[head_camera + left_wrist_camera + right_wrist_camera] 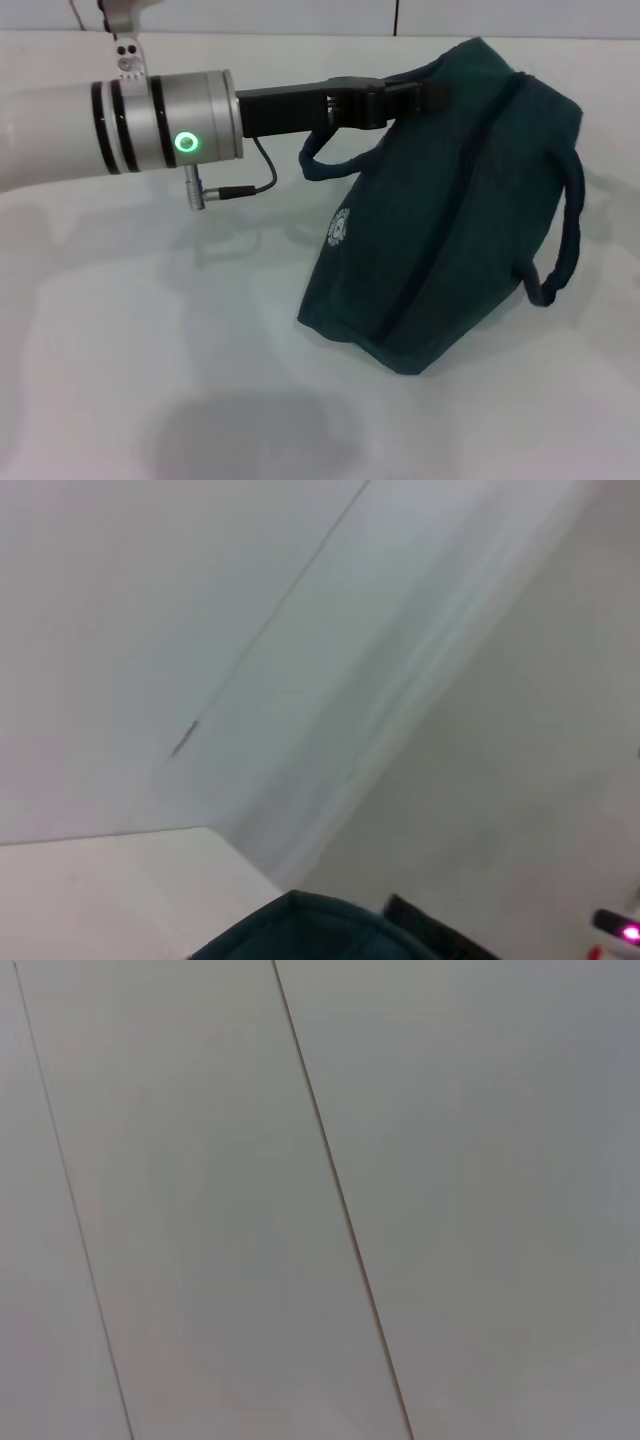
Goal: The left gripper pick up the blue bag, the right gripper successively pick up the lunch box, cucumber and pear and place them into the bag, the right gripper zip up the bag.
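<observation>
On the near part of the white table [150, 380] nothing of the task lies in view: no lunch box, cucumber or pear shows on it. Farther back and toward the robot's right, the blue bag [440, 230] stands tilted, its base resting on the table, its round white logo facing the camera, and one loop handle hanging off its right side. The zipper line running over its top looks closed, so the packing and zipping are probably done, though the contents are hidden. At the bag's upper left corner the left end effector [405, 100] reaches in from the silver-cuffed arm and appears clamped on the fabric by the near handle. The left wrist view catches only a bit of the teal top. The right end effector is out of sight; its wrist camera shows only blank panelled wall [320, 1200]. What remains seems at most letting go.
</observation>
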`<state>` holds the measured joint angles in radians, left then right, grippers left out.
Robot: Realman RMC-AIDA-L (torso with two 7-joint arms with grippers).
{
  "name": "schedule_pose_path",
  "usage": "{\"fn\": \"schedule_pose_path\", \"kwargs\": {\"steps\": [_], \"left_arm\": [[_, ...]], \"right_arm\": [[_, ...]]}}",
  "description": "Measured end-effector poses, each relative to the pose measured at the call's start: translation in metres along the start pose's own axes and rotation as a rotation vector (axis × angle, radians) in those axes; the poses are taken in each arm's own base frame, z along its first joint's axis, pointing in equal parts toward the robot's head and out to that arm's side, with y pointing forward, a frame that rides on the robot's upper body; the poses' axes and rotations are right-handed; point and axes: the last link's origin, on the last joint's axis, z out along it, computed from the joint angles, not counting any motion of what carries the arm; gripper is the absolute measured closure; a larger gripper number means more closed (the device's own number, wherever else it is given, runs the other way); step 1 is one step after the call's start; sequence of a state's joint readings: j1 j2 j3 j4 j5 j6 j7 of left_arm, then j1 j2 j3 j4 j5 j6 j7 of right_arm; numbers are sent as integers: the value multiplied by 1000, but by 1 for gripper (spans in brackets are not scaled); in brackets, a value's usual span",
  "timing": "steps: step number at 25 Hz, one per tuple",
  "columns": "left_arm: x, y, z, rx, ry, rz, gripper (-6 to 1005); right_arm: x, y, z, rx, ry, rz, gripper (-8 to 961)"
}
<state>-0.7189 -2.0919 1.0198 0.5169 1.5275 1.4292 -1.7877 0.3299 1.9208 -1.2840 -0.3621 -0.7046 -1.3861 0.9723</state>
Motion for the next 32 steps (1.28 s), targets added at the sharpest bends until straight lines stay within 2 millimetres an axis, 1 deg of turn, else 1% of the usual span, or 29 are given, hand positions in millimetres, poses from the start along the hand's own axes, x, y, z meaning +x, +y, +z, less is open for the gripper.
{"fn": "schedule_pose_path", "kwargs": {"steps": [1,6,11,14,17,22,25,28,32], "left_arm": [[0,-3,2,19,2,5,945],[1,-6,3,41,7,22,945],[-2,-10,6,63,3,55,945],[-6,-9,10,54,-2,69,945],[-4,-7,11,45,9,96,945],[3,-4,7,29,56,129,838],[8,-3,5,24,77,157,625],[11,-1,0,23,88,176,558],[16,4,-7,5,103,204,469]], "right_arm": [[1,0,0,1,1,2,764],[2,2,1,-2,0,6,763],[0,1,4,-7,-3,2,762],[-1,1,4,-10,-5,-1,750],[-3,2,2,-19,-11,-4,738],[-8,3,-1,-43,-25,-12,717],[-11,4,-4,-65,-33,-17,705],[-12,6,-4,-82,-38,-17,693],[-13,10,-4,-123,-30,-9,562]]}}
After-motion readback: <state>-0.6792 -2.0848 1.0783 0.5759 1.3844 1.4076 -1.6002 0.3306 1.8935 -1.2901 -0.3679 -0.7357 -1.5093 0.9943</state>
